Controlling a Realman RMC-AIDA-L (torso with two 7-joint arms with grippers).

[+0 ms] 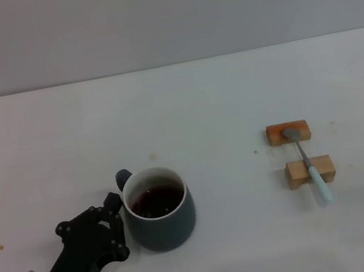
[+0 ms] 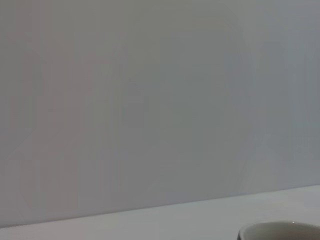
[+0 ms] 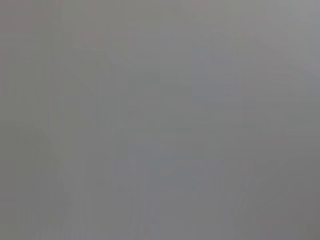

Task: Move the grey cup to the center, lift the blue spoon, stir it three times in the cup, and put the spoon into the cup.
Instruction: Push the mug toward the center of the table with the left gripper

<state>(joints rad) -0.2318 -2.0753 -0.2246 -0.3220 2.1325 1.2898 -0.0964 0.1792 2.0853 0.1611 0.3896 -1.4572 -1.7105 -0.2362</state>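
Left tool (image 1: 117, 221): low on the counter (image 1: 217, 94), pressed up beside the grey cup (image 1: 158, 209) on its handle side; black fingers at the cup's wall and near the small loop handle, almost shut, likely clamped on something.
Likely reason for that pose: placed to grip or push the cup toward the middle, a guess from the task.
Grey cup: upright, left of centre, dark liquid inside a white lining; only a slice of rim (image 2: 280, 231) visible from the left wrist.
Blue spoon (image 1: 308, 163): well apart from the cup, to the right, laid across two wooden blocks (image 1: 288, 133), bowl on the far block, pale handle overhanging the near block.
Why propped: raised off the counter, probably to leave room under the handle for fingers.
Right tool: not in view; right wrist shows only blank grey.
Writing or brands: none readable anywhere.
Step in hand: cup move, apparently not finished.
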